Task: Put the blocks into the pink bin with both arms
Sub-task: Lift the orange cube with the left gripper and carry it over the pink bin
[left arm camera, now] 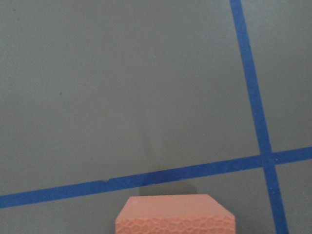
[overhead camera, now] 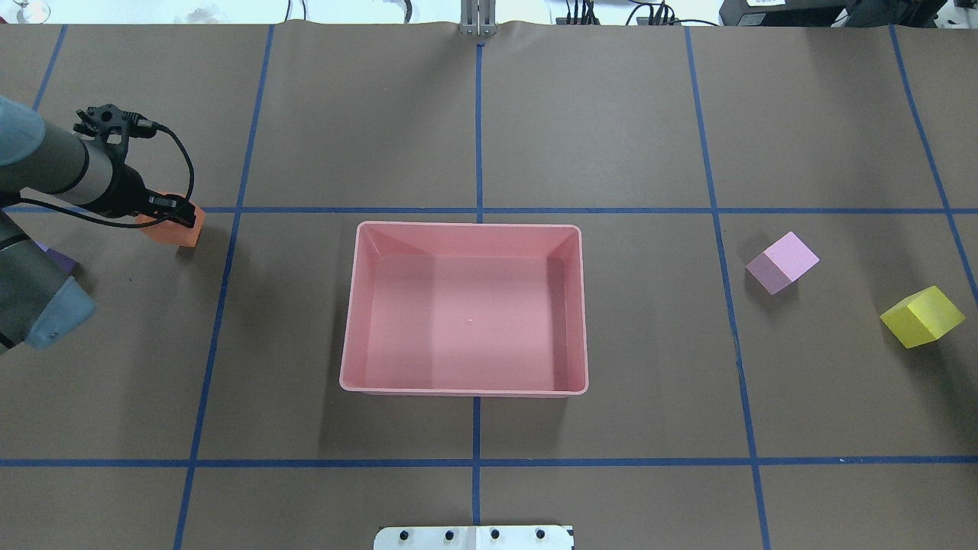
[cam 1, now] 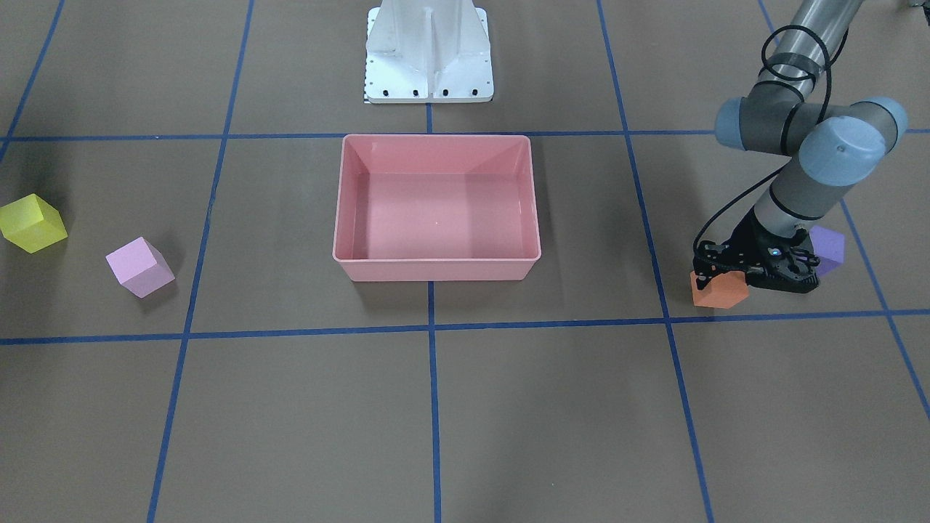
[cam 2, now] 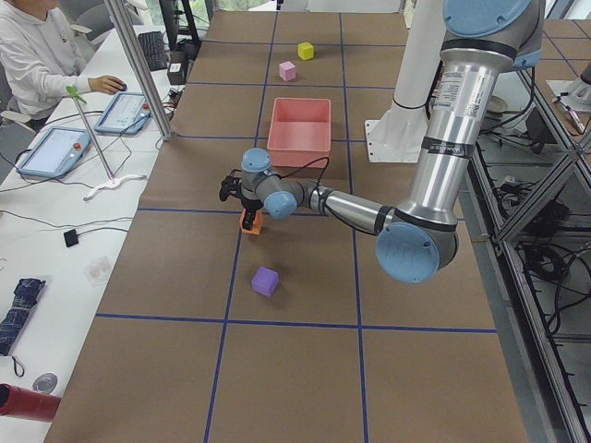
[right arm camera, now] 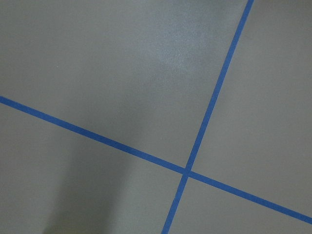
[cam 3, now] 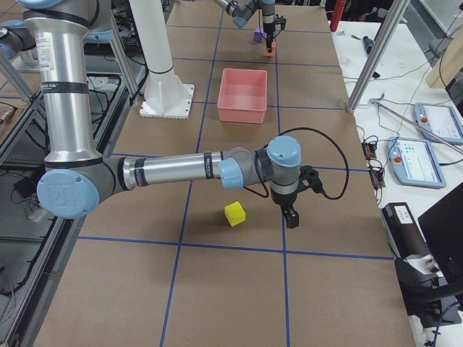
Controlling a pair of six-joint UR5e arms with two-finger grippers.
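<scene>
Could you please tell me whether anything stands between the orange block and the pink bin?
Nothing visible does; only table paper and a blue tape line separate the orange block from the pink bin.

- The bin [overhead camera: 458,238] sits mid-table, straight before the base [overhead camera: 474,537].
- On the robot's left, well apart from the bin, the first block [overhead camera: 172,231] stands at the left gripper [overhead camera: 182,214].
- The second block [cam 2: 265,281] lies near it, further out and nearer the robot.
- On the right, the third block [overhead camera: 782,262] lies well apart from the bin.
- The fourth block [overhead camera: 922,316] lies further out.
- The right gripper [cam 3: 291,217] hangs near the fourth block.
</scene>
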